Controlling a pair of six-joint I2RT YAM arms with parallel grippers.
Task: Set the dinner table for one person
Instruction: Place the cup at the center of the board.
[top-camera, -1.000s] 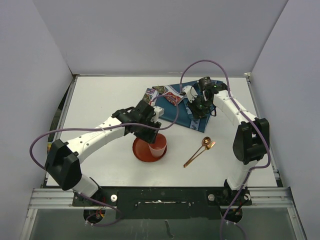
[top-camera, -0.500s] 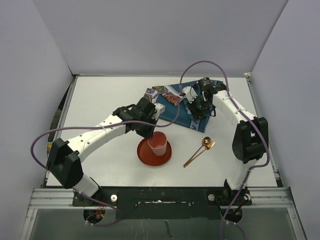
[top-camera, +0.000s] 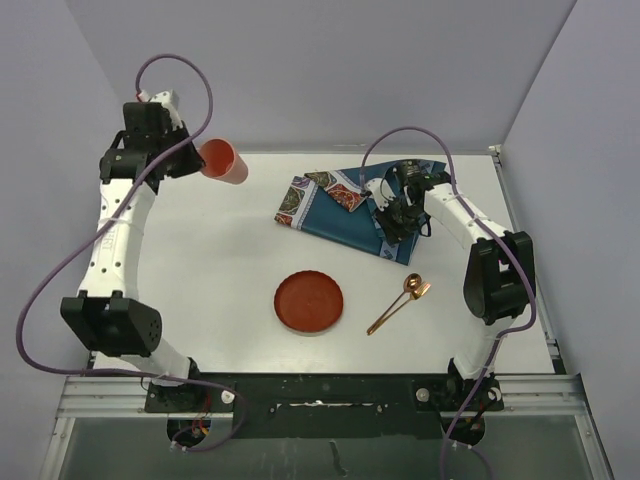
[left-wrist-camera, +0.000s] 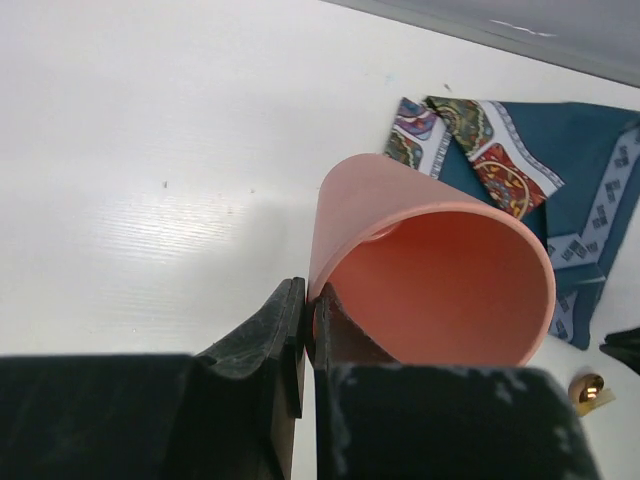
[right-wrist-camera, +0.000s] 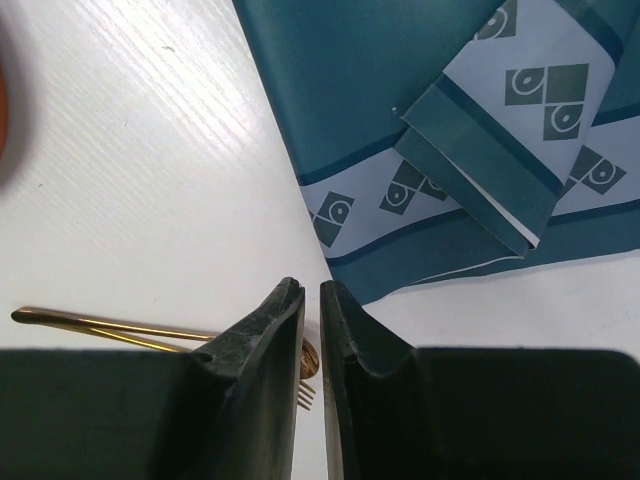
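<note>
The table (top-camera: 200, 260) fills the floor of the scene, bare white, and the setting on it looks barely begun. The left gripper (left-wrist-camera: 305, 290) is clamped on the cup (left-wrist-camera: 430, 280), its jaws pinching the wall at the rim, one inside and one outside. From above, the cup hangs high in the air at the far left corner, tipped on its side with the mouth toward the arm, well apart from everything else. The plate (top-camera: 310, 302) sits alone on the bare table near the middle, with nothing on it. The spoon and fork (top-camera: 395, 307) lie together in a slant just right of the plate, the spoon bowl and fork tines at the far end, neither one set out on its own side. The mat (top-camera: 335, 215) lies beyond the plate, skewed to the table's edges, one patterned end folded back over itself and another fold showing in the right wrist view. The right gripper (right-wrist-camera: 312, 290) hovers at the mat's near edge with its jaws almost together, only a thin slit between them and nothing visibly caught in it. By my reading nothing is yet in its final place: the mat needs flattening and squaring, the plate has to go on it, the cutlery beside the plate, and the cup must come down upright by the setting.
</note>
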